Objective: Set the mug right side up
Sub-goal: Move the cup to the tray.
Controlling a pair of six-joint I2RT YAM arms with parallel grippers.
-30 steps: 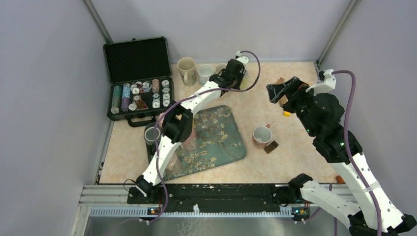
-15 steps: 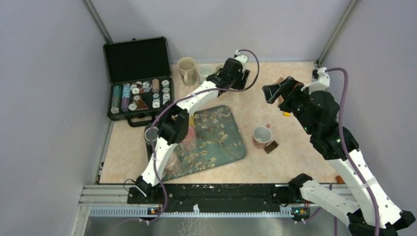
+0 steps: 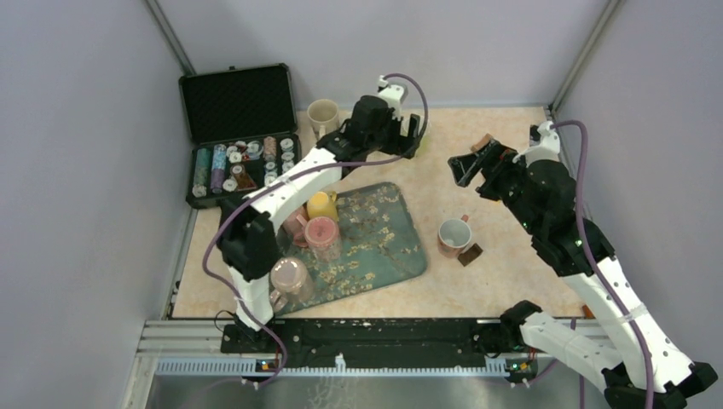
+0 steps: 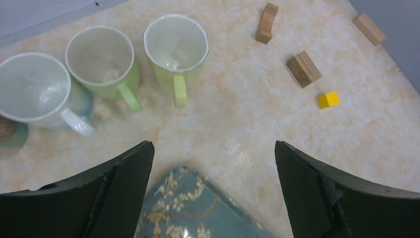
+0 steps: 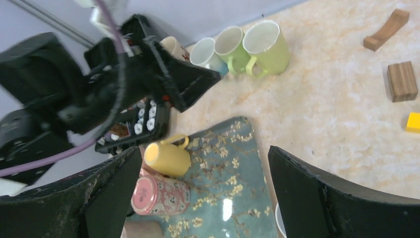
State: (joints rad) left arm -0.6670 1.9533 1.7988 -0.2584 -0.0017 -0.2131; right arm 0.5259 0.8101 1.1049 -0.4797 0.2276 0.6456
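Note:
At least four mugs stand upside down on the blue flowered tray (image 3: 384, 243): a yellow mug (image 3: 321, 204) (image 5: 168, 158), a pink patterned mug, another pink mug and a pale pink mug (image 3: 288, 274). At the back stand upright mugs: two light green mugs (image 4: 177, 47) (image 4: 104, 64) and a white one (image 4: 34, 91). My left gripper (image 4: 213, 148) (image 3: 411, 136) hovers open and empty just in front of the green mugs, above the tray's far corner. My right gripper (image 5: 203, 153) (image 3: 473, 162) hangs open and empty over the table, right of the tray.
A pink mug (image 3: 452, 236) stands upright on the table right of the tray, beside a brown block (image 3: 470, 254). Wooden blocks (image 4: 303, 68) and a yellow cube (image 4: 328, 99) lie at the back right. An open black case of poker chips (image 3: 239, 136) fills the back left.
My left gripper has opened and drawn back to the left from the green mug at the back. Its arm swung left, uncovering the tray's mugs. The right gripper drifted slightly left.

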